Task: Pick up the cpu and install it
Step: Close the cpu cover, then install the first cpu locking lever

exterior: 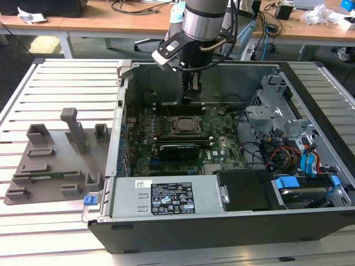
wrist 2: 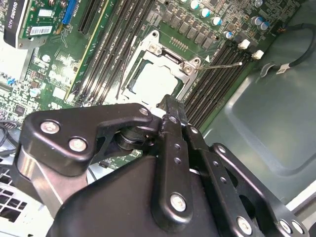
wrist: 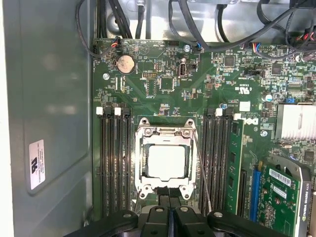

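Claw (wrist: pixel 168 192), tips pressed together, empty, covering part of socket frame (wrist: pixel 163 129) around cpu (wrist: pixel 167 163).

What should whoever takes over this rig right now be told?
Gripper: fingers shut, nothing visible between them, tips at the socket's near edge in both wrist views.
Cpu: lying in the socket on the motherboard, metal frame around it.
Done: cpu is placed in the socket.
Left: the thin wire lever stands off beside the socket and seems not latched.
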